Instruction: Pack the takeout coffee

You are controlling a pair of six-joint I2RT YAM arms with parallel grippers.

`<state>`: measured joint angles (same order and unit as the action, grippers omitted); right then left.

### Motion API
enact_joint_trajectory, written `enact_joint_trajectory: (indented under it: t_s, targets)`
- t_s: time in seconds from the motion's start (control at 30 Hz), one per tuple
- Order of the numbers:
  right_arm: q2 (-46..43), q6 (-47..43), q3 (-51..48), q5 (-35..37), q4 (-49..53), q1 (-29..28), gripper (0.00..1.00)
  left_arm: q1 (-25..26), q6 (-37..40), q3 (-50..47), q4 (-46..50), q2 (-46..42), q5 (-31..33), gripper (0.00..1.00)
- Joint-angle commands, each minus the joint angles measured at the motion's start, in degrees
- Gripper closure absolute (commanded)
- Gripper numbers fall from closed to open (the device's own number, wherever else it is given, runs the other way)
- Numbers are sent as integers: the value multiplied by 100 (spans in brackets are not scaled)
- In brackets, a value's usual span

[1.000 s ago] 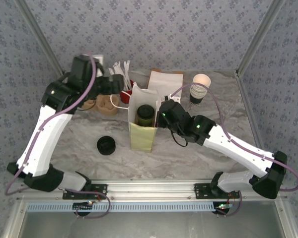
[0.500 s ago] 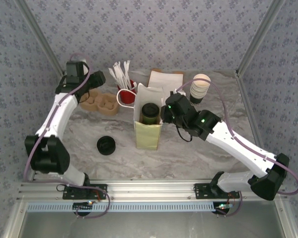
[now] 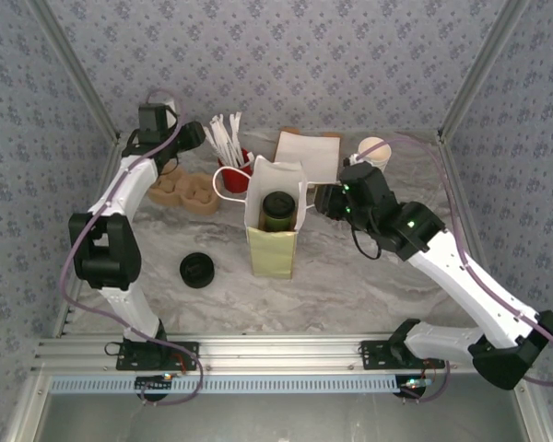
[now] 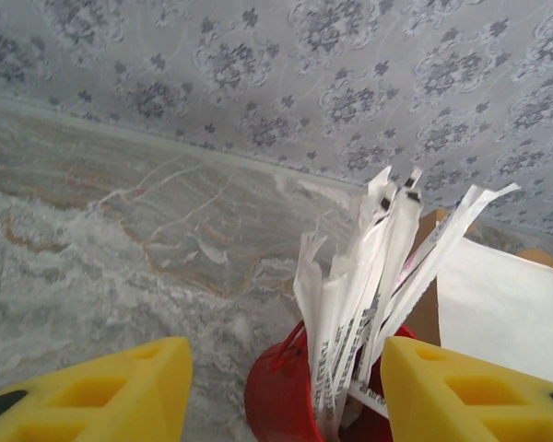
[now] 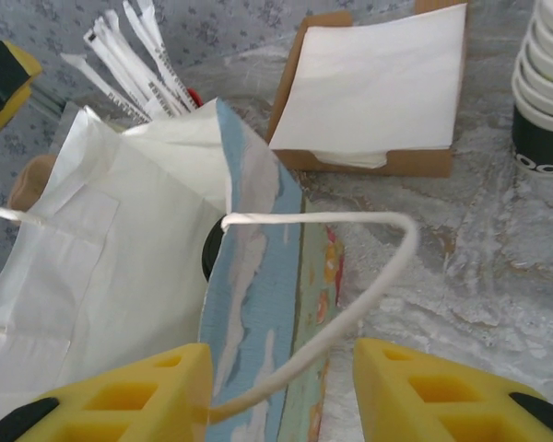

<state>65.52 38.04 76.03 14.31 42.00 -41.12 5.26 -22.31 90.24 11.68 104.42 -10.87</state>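
The takeout coffee (image 3: pixel 278 204), a dark cup with a black lid, stands inside the upright paper bag (image 3: pixel 271 247) at the table's middle. In the right wrist view its lid (image 5: pixel 208 252) shows as a dark sliver behind the bag's wall (image 5: pixel 258 276). My right gripper (image 3: pixel 323 201) is just right of the bag's mouth. Its jaws (image 5: pixel 281 387) stand open, with the bag's edge and white cord handle (image 5: pixel 350 304) passing loosely between them. My left gripper (image 3: pixel 186 140) is at the back left, open (image 4: pixel 281 396), facing the red cup of wrapped straws (image 4: pixel 295 401).
A stack of unlidded cups (image 3: pixel 370 157) and a cardboard tray of napkins (image 3: pixel 306 155) stand at the back right. A cardboard cup carrier (image 3: pixel 189 191) lies left of the bag. A lone black lid (image 3: pixel 197 270) lies front left. The red straw cup (image 3: pixel 232 158) stands behind the bag.
My right gripper has opened and drawn back to the right of the bag. The left arm has swung away to the back left, its jaws narrowing. The bag now stands straighter.
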Motion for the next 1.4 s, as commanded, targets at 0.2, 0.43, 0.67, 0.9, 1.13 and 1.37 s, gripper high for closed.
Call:
enact_joint_trajectory:
  t_s: [0.2, 0.43, 0.67, 0.9, 1.13, 1.37]
  targets:
    - [-480, -151, -34, -68, 402, 527, 53, 187, 45, 683, 73, 644, 28, 52]
    - [-692, -152, -223, -155, 497, 795, 52, 351, 99, 1220, 400, 1055, 107, 61]
    - [-828, -149, -349, -244, 490, 950, 52, 419, 54, 1676, 825, 1322, 424, 66]
    - [-867, -149, -407, -336, 484, 1076, 52, 477, 130, 1833, 888, 1433, 428, 66]
    - [-945, -152, -501, -428, 462, 1170, 52, 538, 207, 2107, 1133, 1656, 501, 72]
    - [-1016, -149, -554, -459, 475, 1255, 51, 588, 239, 2299, 1265, 1714, 577, 81]
